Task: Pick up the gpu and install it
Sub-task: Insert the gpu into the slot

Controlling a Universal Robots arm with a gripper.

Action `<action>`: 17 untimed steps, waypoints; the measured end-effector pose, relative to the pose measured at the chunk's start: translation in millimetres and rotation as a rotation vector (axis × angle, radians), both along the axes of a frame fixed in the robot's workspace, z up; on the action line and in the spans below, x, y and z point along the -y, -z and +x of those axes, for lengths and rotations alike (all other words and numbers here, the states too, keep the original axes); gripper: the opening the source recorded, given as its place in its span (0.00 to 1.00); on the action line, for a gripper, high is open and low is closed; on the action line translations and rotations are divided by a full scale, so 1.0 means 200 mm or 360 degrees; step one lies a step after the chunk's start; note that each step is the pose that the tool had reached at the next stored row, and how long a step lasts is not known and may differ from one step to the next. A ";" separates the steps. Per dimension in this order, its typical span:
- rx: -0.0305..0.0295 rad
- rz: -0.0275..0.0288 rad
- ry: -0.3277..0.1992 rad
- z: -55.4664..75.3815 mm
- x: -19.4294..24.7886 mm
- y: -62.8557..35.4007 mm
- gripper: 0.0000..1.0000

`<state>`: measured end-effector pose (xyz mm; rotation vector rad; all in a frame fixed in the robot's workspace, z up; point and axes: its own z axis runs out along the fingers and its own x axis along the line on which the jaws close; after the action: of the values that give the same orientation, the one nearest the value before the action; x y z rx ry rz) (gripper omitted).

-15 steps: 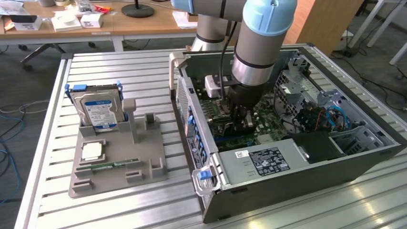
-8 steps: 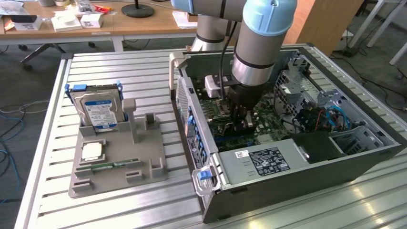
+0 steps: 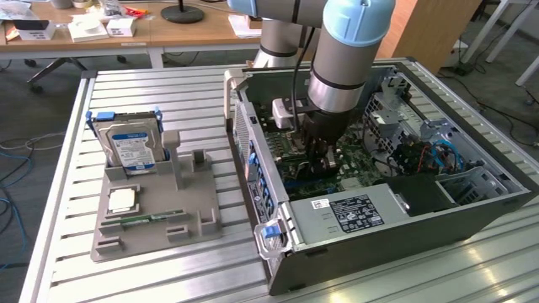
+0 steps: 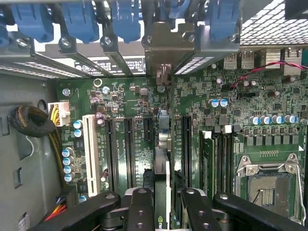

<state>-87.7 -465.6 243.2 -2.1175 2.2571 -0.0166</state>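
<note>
One thin gpu (image 4: 162, 163) stands on edge inside the computer case (image 3: 471, 208), pinched by its upper edge in the tool (image 4: 166, 204), over the slots of the main board (image 4: 130, 96); whether it touches a slot I cannot tell; I judge it light, stiff and fragile, best held by its bare edges, not the chips or contacts; its long axis runs along the slots, bracket end toward the rear wall with blue clips (image 4: 125, 19)

A robotics lab: a robot arm (image 3: 337, 82) over an open computer case (image 3: 379, 255) on an aluminium bench (image 3: 168, 95), cluttered desks (image 3: 211, 35) behind.
</note>
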 end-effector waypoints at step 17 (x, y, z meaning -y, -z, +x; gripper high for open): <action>-0.00002 -0.00019 0.0000 0.00 0.000 -0.008 0.26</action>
<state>-87.7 -465.6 244.7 -2.1181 2.2577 -0.0179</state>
